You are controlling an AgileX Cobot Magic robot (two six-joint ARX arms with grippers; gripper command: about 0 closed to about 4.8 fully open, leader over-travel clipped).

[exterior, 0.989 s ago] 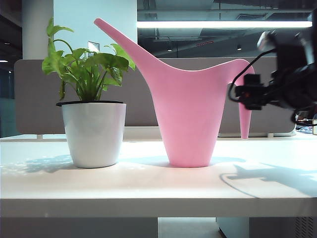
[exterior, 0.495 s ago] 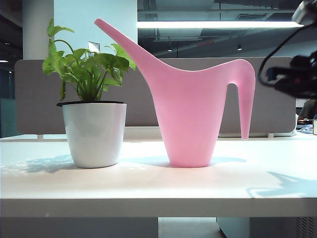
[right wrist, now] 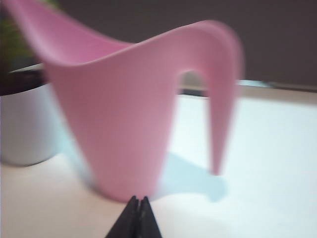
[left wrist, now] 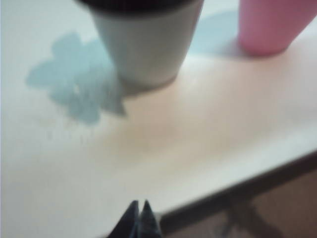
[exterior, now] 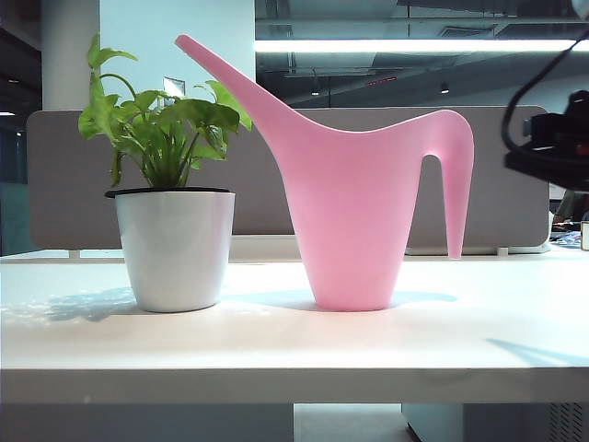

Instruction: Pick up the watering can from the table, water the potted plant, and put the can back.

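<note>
The pink watering can (exterior: 348,216) stands upright on the white table (exterior: 276,341), spout slanting up to the left and handle drooping on the right. Left of it stands the potted plant (exterior: 173,235), green leaves in a white pot with a black rim. My right gripper (right wrist: 138,200) is shut and empty, well back from the can (right wrist: 124,129); only part of that arm (exterior: 557,147) shows at the exterior view's right edge. My left gripper (left wrist: 139,204) is shut and empty over the table's front edge, apart from the pot (left wrist: 143,44) and the can's base (left wrist: 270,27).
A grey partition (exterior: 64,184) runs behind the table. The table's front edge (left wrist: 237,183) shows in the left wrist view with the floor below it. Open tabletop lies in front of the pot and the can.
The right arm has drawn back from the can's handle to the right edge of the exterior view. The can and the plant have not moved.
</note>
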